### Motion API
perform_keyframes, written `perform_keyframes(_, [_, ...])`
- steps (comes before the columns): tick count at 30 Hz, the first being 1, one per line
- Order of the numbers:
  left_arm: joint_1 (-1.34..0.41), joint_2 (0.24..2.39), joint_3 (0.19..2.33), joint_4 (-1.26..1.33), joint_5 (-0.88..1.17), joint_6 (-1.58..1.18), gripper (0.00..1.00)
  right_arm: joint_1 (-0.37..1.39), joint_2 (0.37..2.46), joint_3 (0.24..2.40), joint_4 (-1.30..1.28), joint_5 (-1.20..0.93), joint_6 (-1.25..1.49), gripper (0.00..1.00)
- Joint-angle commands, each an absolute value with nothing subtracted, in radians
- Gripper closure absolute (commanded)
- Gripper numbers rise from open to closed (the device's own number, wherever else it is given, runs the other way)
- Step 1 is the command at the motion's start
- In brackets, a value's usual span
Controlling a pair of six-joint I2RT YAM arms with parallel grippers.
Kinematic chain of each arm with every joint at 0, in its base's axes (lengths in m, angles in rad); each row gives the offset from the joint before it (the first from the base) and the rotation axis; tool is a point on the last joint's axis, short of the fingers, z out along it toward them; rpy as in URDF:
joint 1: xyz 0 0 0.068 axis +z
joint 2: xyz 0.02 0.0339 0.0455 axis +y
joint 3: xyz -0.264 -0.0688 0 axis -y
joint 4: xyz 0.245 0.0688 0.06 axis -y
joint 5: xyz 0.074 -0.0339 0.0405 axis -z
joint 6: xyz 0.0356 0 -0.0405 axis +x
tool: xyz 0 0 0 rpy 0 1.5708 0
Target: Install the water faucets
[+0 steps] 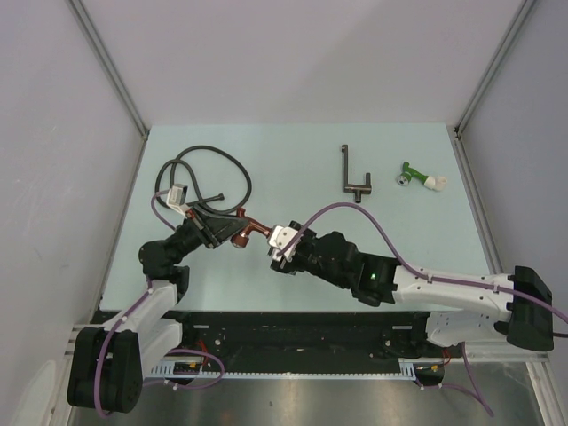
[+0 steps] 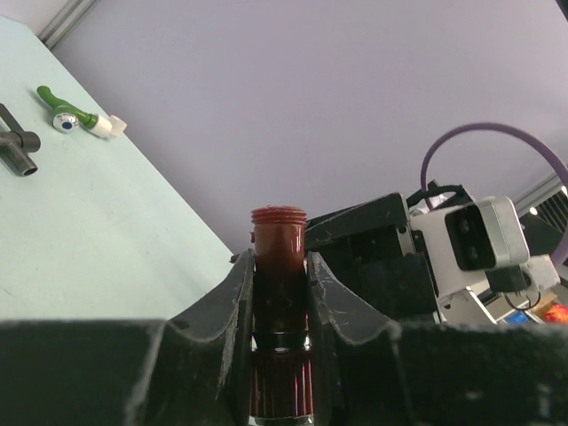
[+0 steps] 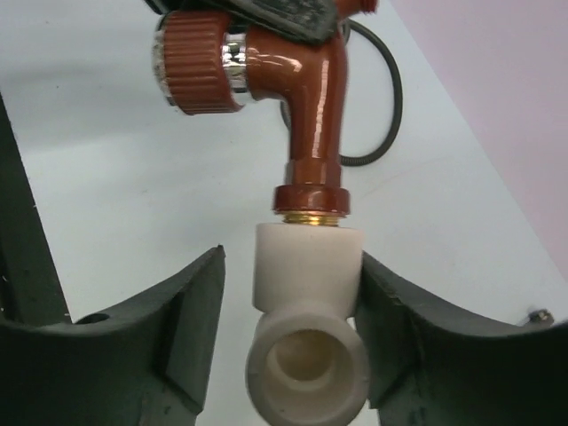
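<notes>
The reddish-brown faucet [image 1: 251,227] is held well above the table between both arms. My left gripper [image 1: 229,232] is shut on its body; in the left wrist view its threaded end [image 2: 279,232] sticks up between the jaws of the left gripper [image 2: 280,297]. Its white elbow fitting [image 3: 308,266] sits between the jaws of my open right gripper [image 3: 288,328]: the right finger touches it, the left finger stands apart. In the top view the right gripper [image 1: 274,252] is at the faucet's right end. The green faucet [image 1: 417,176] lies at the back right, at the upper left in the left wrist view [image 2: 78,116].
A coiled black hose [image 1: 206,174] lies at the back left, behind the left gripper. A dark T-shaped handle piece [image 1: 352,175] lies at the back centre, left of the green faucet. Grey walls enclose the table on three sides.
</notes>
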State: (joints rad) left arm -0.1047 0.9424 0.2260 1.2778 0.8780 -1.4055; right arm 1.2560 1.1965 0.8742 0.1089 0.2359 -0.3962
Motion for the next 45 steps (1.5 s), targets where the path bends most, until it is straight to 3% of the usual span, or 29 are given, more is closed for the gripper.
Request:
perform_keyframes(1, [-0.107,0.93,0.238,1.729,0.868,-1.41,1.0,1.266,1.195,0.913,0.167,0.278,-0.42,0.47])
perform_keyframes(2, [-0.109,0.93,0.239,1.729,0.868,-1.41,1.0,1.266,1.192,0.913,0.167,0.267,-0.408,0.53])
perform_keyframes(3, [-0.107,0.93,0.239,1.729,0.868,-1.41,1.0,1.267,1.183,0.913,0.169,0.252,-0.397,0.68])
perform_keyframes(7, [-0.107,0.931,0.239,1.729,0.867,-1.41,1.0,1.236,1.154,0.914,0.176,0.105,-0.313,0.99])
perform_keyframes(11, [-0.107,0.931,0.239,1.729,0.865,-1.408,1.0,1.104,1.128,0.914,0.196,-0.142,-0.12,1.0])
perform_keyframes(17, [-0.107,0.93,0.239,1.729,0.868,-1.405,1.0,0.861,1.193,0.914,0.311,-0.578,0.378,1.0])
perform_keyframes(22, [-0.107,0.928,0.239,1.729,0.868,-1.404,1.0,0.764,1.322,0.913,0.396,-0.739,0.734,1.0])
perform_keyframes(28, [-0.107,0.925,0.239,1.729,0.867,-1.405,1.0,0.756,1.402,0.911,0.46,-0.798,0.806,1.0])
perform_keyframes(31, [-0.107,0.928,0.239,1.729,0.868,-1.407,1.0,0.758,1.344,0.913,0.368,-0.692,0.72,0.81])
perform_keyframes(34, [-0.107,0.928,0.239,1.729,0.868,-1.408,1.0,0.756,1.257,0.913,0.264,-0.524,0.594,0.53])
perform_keyframes(37, [-0.107,0.928,0.238,1.729,0.867,-1.408,1.0,0.762,1.172,0.913,0.177,-0.401,0.473,0.35])
perform_keyframes(40, [-0.109,0.933,0.238,1.729,0.864,-1.408,1.0,0.787,1.095,0.911,0.12,-0.29,0.35,0.25])
perform_keyframes(45, [-0.107,0.939,0.238,1.729,0.864,-1.408,1.0,0.894,0.999,0.911,0.074,-0.111,0.096,0.21])
